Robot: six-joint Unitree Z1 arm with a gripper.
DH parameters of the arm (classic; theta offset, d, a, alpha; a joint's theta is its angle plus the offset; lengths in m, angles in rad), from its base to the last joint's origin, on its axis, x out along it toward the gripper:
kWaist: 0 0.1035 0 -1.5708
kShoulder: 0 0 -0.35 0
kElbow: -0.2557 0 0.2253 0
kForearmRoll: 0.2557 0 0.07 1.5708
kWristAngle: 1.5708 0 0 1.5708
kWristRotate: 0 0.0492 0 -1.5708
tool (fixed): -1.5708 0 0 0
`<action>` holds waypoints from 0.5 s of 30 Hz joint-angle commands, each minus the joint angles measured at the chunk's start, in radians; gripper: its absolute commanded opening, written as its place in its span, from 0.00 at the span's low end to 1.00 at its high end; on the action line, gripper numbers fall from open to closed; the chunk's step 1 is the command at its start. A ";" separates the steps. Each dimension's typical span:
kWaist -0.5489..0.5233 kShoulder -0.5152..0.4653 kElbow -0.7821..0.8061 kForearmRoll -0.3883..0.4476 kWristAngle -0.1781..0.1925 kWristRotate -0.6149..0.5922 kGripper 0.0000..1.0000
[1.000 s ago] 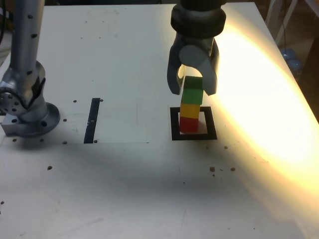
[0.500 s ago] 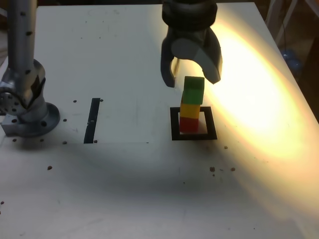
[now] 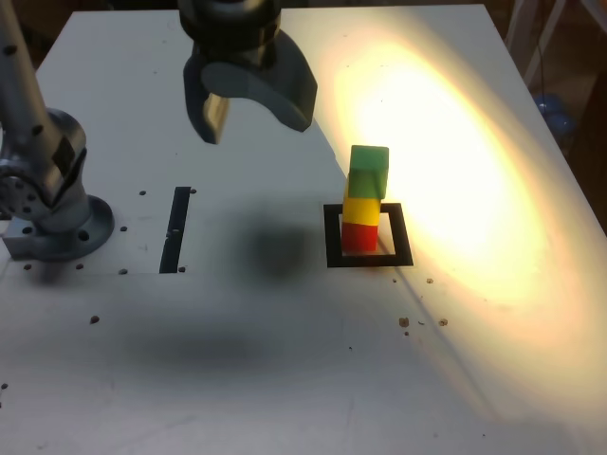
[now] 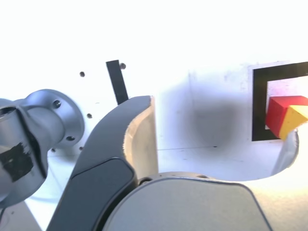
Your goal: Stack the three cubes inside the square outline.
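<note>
The gripper (image 3: 248,100) hung empty with jaws spread, up and toward the exterior view's left of the square outline (image 3: 332,237). Inside the outline stood the red cube (image 3: 358,237), yellow cube (image 3: 362,209) and green cube (image 3: 368,171), stacked on a speckled white bench (image 3: 285,360) under bright glare.

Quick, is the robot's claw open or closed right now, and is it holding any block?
Grey metal gripper: open, jaws spread wide, holding nothing, up above the white table and away from the stack.

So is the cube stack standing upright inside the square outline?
Upright: green cube on yellow cube on red cube, within the square outline.
</note>
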 commanded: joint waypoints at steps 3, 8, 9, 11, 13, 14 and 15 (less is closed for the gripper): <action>-0.001 -0.045 0.102 -0.020 -0.013 -0.012 1.00; -0.001 -0.073 0.246 -0.088 -0.055 -0.026 1.00; -0.001 -0.078 0.272 -0.102 -0.063 -0.030 1.00; -0.001 -0.087 0.318 -0.126 -0.079 -0.037 1.00; -0.001 -0.095 0.358 -0.145 -0.097 -0.042 1.00; 0.000 -0.098 0.371 -0.151 -0.104 -0.042 1.00; 0.000 -0.101 0.383 -0.157 -0.111 -0.042 1.00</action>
